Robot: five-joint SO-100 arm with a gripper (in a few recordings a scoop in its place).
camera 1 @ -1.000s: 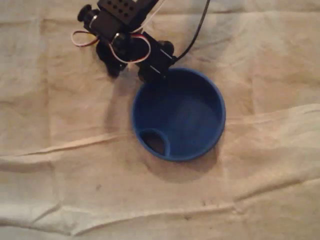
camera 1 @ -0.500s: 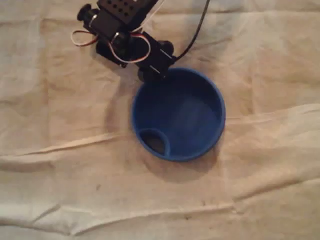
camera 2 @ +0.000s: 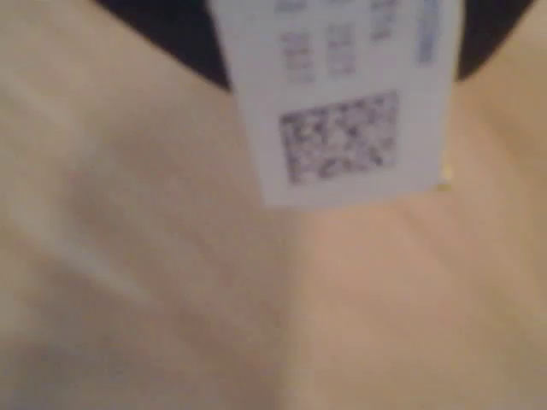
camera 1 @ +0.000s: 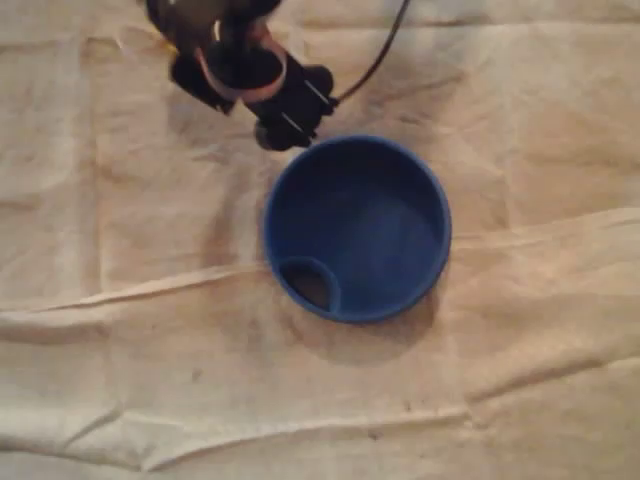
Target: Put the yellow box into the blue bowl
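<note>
Your desk is covered edge to edge by a crumpled beige cloth with long creases running across it, under dim, warm light; nothing of the room past it can be seen. The round blue plastic bowl stands upright near the middle of the desk, and you can see a small arched pocket inside its rim on the side toward the lower left corner. The black arm comes in from the upper left corner, motion-blurred and cut off by the top edge, with a black cable trailing away from it. Its hand is just beside the bowl's upper left rim, outside the bowl. From overhead you cannot make out the fingers. In the wrist view the yellow box with a white printed label is held in the hand, clear of the cloth, with dark parts of the hand on both sides of it at the top edge. Only the labelled face shows, plus a sliver of yellow at its lower right corner. The print is too blurred to read, apart from a square code near the free end. The box seems to run lengthwise top to bottom, free end down toward the cloth and slightly tilted, but its upper part is cut off.
</note>
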